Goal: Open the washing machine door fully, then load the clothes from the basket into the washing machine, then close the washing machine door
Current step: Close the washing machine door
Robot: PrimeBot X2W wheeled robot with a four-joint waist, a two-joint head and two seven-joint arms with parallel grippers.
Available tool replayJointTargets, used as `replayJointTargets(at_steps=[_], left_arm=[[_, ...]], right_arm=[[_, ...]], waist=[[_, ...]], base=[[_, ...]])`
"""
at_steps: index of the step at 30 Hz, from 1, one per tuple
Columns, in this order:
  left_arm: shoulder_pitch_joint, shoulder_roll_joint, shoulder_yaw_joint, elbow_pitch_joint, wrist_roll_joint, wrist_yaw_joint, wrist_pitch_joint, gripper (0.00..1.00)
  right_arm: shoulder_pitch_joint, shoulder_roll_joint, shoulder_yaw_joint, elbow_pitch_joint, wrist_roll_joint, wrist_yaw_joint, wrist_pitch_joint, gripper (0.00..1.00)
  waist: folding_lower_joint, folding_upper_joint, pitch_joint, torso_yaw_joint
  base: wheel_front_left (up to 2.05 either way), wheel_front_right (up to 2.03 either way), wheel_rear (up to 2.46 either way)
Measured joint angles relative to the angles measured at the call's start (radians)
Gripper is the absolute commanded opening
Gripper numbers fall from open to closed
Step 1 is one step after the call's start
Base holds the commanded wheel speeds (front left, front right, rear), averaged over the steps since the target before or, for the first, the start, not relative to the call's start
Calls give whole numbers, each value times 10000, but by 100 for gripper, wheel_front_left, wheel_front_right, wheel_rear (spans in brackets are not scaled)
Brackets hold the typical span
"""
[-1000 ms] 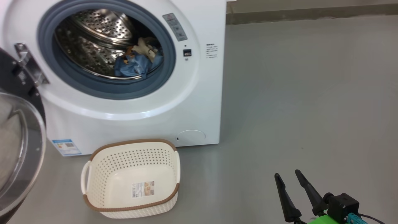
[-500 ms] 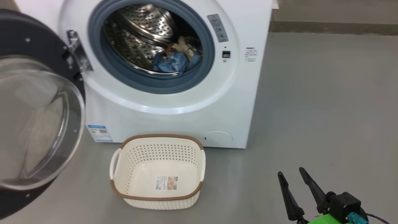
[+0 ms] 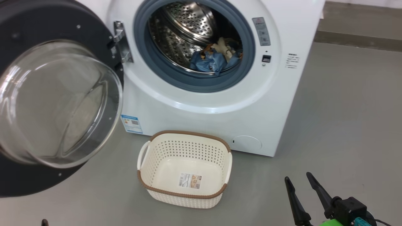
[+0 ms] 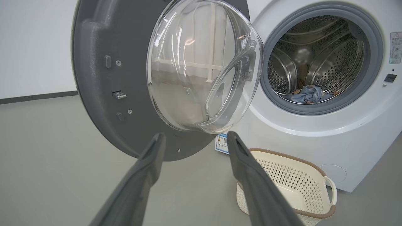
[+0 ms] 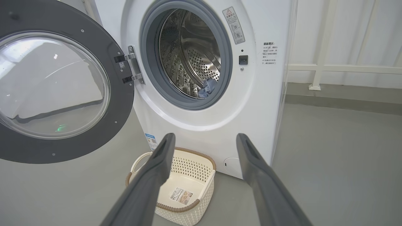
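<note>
1. The door (image 3: 59, 103) is swung wide on its hinge (image 3: 121, 42), clear of the washer (image 3: 201, 125), so the opening step is judged done.
2. The basket (image 3: 188, 147) is seen bare down to the sticker (image 3: 190, 181) on its bottom. It is set on the floor just in front of the washer, below the opening.
3. The clothes (image 3: 210, 61) are found inside the drum, low and to the right in the head view, so loading is judged finished.
4. Closing the door is judged to be all that is left; the door is touched by neither claw.
5. The left claw (image 4: 195, 135) is spread with nothing held, and is pointed at the door's lower edge, apart from it.
6. The right claw (image 3: 297, 176) is likewise spread and empty, and is held low to the right of the basket, well apart from the washer.
7. The door's grey inner face and its latch (image 4: 118, 94) are shown plainly in the left wrist view.
8. Cream and orange pieces on the blue cloth are made out in the head view, whereas in the right wrist view little more than a blue fold is seen.
9. A white rail (image 5: 317, 67) beyond the washer is given by the right wrist view.
</note>
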Motion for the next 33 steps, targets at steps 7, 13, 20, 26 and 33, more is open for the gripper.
replayJointTargets(at_steps=[7,13,20,26,33], left_arm=[[0,23,-104,-125,2,0,0,100],[0,31,-111,-140,75,0,0,100],[0,21,82,-155,75,0,0,100],[-1,-52,328,-201,75,0,0,100],[-1,-123,420,-230,150,0,0,100]], right_arm=[[9,2,-128,25,-102,0,0,100],[10,4,-167,59,-102,0,0,100],[-9,8,-71,136,-148,0,0,100],[-319,8,123,290,-244,0,0,100],[-456,6,211,420,-247,0,0,100]], waist=[[0,0,-3,599],[0,0,-31,1092],[0,0,-53,1579],[0,0,68,1698],[0,0,96,1719]], base=[[0,0,0],[0,0,0],[0,0,0],[0,0,0],[0,0,0]])
